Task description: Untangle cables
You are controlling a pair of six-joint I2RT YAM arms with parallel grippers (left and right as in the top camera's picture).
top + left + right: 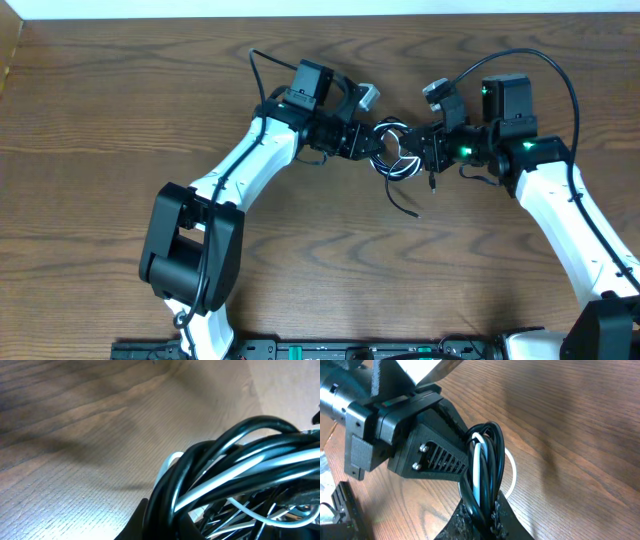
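The cables (392, 157), one black and one white, hang as a tangled bundle between my two grippers over the middle of the table. My left gripper (368, 142) is shut on the bundle's left side; in the left wrist view the black and white strands (235, 465) fill the space at its jaws (160, 525). Opposite it, my right gripper (424, 152) is shut on the right side, its fingertips (482, 517) pinching several black strands and a white one (479, 467). A white loop (513, 472) sticks out from the bundle above the wood. A loose black end (407, 206) trails toward the front.
The wooden table (100, 120) extends all around the arms. In the right wrist view the left gripper's black ribbed body (427, 455) sits right against the bundle. A black rail (300, 350) runs along the front edge.
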